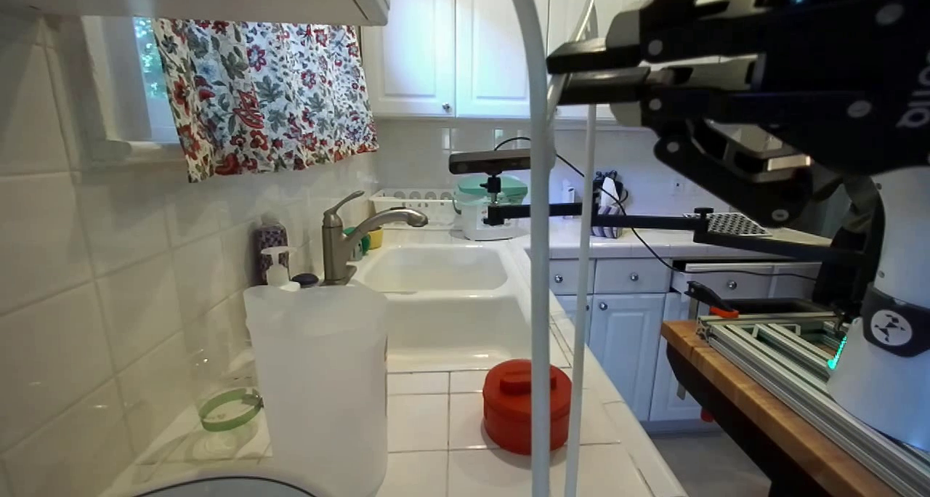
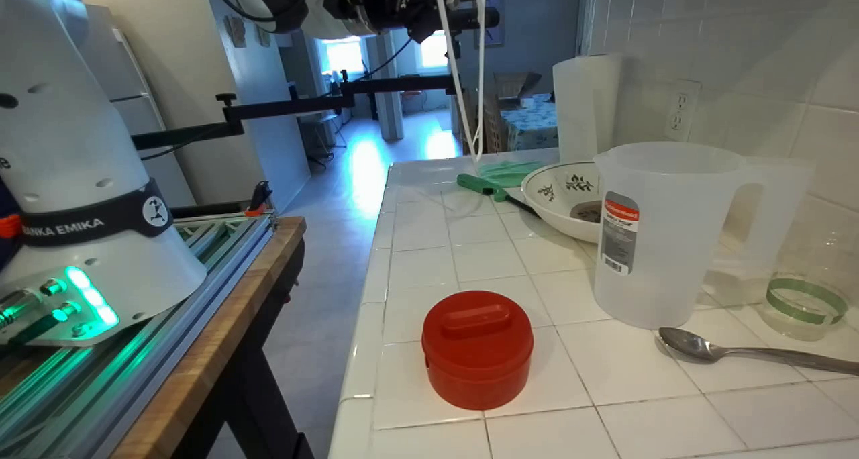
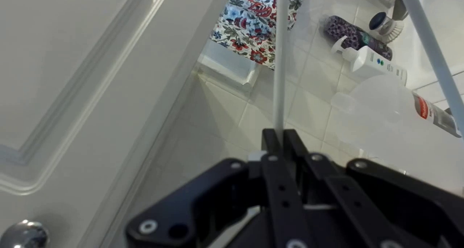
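Gripper: one, fingers clamped on white cord. Cord: hanging in a loop, lower end near the far edge of the counter in an exterior view; contact unclear. Red container: lidded, near the robot-side edge. Pitcher: plastic, nearer the wall edge. Spoon: beside pitcher.

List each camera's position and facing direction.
In an exterior view: above the counter, facing the sink; end effector and base show.
In an exterior view: above the counter, facing the bowl; arm, base and end effector show.
Wrist view: on the wrist, facing the curtain and wall; fingers gripping a cord show.
Both exterior views share the red container.
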Controlling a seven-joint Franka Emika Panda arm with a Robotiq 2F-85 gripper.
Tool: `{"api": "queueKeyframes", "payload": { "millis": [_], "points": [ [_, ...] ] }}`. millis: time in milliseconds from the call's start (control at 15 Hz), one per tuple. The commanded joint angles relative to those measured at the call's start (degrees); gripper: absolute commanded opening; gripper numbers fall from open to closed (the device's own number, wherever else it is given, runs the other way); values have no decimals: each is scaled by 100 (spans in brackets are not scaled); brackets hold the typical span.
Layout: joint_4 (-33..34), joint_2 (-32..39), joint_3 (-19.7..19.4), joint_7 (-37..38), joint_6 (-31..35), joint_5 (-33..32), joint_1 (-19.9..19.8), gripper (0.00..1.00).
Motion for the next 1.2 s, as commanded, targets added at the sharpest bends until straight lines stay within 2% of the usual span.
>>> {"api": "queueKeyframes", "payload": {
  "millis": [0,733,1133],
  "points": [
    [-40,-212,60,-19,-353,-121,110,2],
    [-64,-607,33,-126,-695,-211,123,2],
    [-107,-795,-101,-202,-449,-662,63,2]
  ]
}}
